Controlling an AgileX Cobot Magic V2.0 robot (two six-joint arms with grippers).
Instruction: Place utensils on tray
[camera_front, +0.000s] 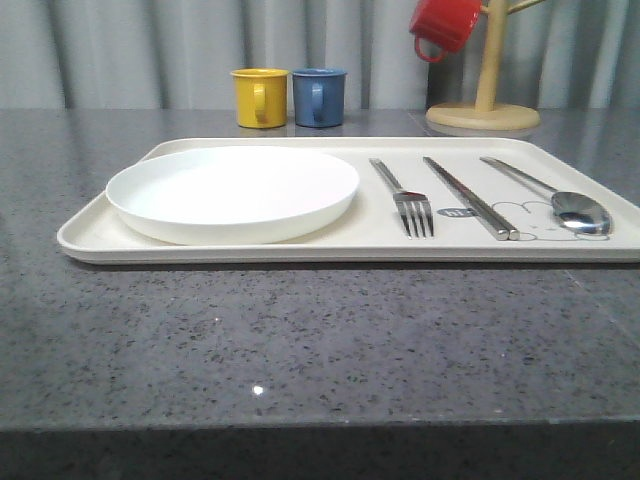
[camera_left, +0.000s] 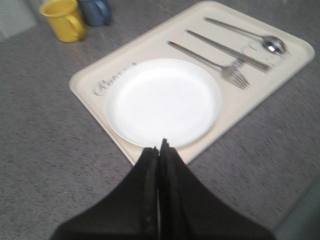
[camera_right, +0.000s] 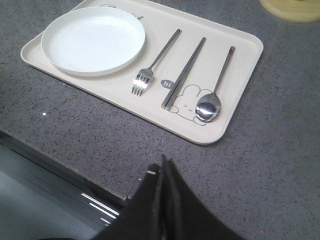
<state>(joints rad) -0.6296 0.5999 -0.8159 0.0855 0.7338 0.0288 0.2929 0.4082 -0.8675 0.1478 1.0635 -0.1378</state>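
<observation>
You see the tray (camera_front: 100, 240) lying flat on the grey stone worktop (camera_front: 300, 350), and every utensil already rests inside its rim. The plate (camera_front: 232, 192) fills the tray's left half. Right of the plate lie the fork (camera_front: 405, 200), then the chopsticks (camera_front: 470, 200) as a closed pair, then the spoon (camera_front: 560, 200) with its bowl over the rabbit print. The three run roughly parallel, apart from one another, and none overhangs the rim. Judged from this layout, the task looks finished; nothing of the set remains on the bare worktop in these views.

The left gripper (camera_left: 160, 145) hangs above the tray's near edge by the plate, its jaws pressed together with nothing between them. The right gripper (camera_right: 162, 167) hangs over the worktop off the tray's near edge, jaws likewise closed and empty.

Beyond the tray's far edge stand a yellow mug (camera_front: 260, 97) and a blue mug (camera_front: 319, 97), just beside each other. Further right, a red mug (camera_front: 445, 25) hangs on a wooden mug stand (camera_front: 485, 100). All sit well apart from the utensils and block nothing.
</observation>
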